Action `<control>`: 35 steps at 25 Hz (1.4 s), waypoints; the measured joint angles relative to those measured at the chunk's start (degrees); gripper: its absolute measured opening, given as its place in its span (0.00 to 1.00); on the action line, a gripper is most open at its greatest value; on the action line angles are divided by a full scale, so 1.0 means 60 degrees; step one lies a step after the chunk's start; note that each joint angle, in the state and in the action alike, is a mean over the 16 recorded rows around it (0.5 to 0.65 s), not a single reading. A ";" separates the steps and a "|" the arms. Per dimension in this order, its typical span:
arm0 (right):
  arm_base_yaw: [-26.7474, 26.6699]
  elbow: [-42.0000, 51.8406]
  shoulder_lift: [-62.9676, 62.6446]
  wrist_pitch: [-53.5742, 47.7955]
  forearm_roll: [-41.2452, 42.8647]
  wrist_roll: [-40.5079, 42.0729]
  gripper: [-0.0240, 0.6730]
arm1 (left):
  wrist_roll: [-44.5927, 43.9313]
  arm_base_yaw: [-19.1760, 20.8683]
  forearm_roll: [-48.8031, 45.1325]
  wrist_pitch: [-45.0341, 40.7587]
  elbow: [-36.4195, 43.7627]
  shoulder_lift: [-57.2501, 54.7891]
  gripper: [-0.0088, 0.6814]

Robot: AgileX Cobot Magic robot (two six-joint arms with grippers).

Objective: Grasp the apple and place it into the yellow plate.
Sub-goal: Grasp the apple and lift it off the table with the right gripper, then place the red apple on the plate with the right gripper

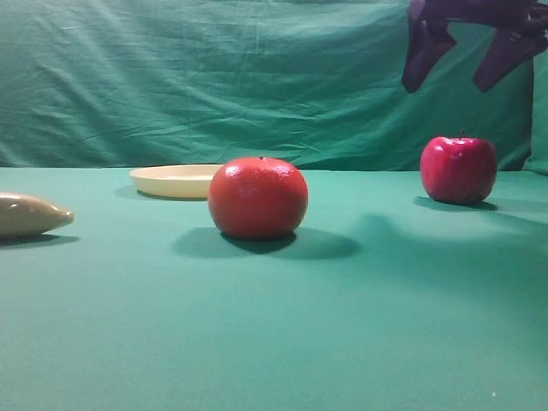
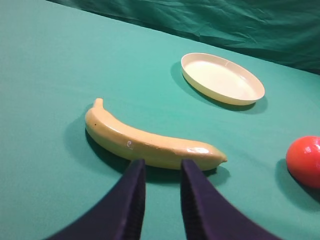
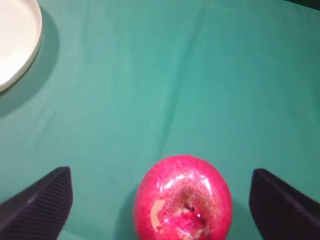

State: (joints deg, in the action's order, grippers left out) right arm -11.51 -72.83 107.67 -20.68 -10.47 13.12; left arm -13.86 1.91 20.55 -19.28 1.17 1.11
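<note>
The apple (image 1: pixel 458 169) stands upright on the green cloth (image 1: pixel 274 342) at about three o'clock in the high view, well apart from the yellow plate (image 1: pixel 175 180), which lies far over at about ten o'clock behind the red fruit (image 1: pixel 258 197). The right claw (image 1: pixel 467 64) hangs above the apple with its two fingers spread wide; in the right wrist view the fingers (image 3: pixel 35 205) flank the apple (image 3: pixel 182 200) at nine and three o'clock without touching it, and nothing is held. The apple looks hard and smooth, with a bright shine around the stem hollow, so it will likely be stiff under pressure but slippery, and being round it may roll or squirt out if pinched off-centre. It seems moderately light. The safest hold is probably across its widest belt, both fingers level on opposite flanks, below the lobed shoulders and clear of the stem. The left claw (image 2: pixel 160 172) hovers just near a banana (image 2: pixel 150 142), its fingers close together with a narrow gap showing, holding nothing.
</note>
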 joint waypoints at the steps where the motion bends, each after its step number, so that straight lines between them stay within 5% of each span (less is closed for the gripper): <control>1: 0.0010 -0.0009 0.0128 0.0044 -0.0001 -0.0038 0.95 | 0.0000 0.0000 0.0000 0.0000 0.0000 0.0000 0.24; 19: -0.0234 -0.0505 0.0761 0.0188 -0.0691 -0.0185 0.75 | 0.0000 0.0000 0.0000 0.0000 0.0000 0.0000 0.24; 35: -0.3601 -0.2307 0.1325 0.2840 -0.1523 0.1134 0.74 | 0.0000 0.0000 0.0000 0.0000 0.0000 0.0000 0.24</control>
State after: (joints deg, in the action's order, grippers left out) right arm -33.12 -86.67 115.62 -3.64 -19.61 19.93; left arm -13.86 1.91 20.55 -19.28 1.17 1.11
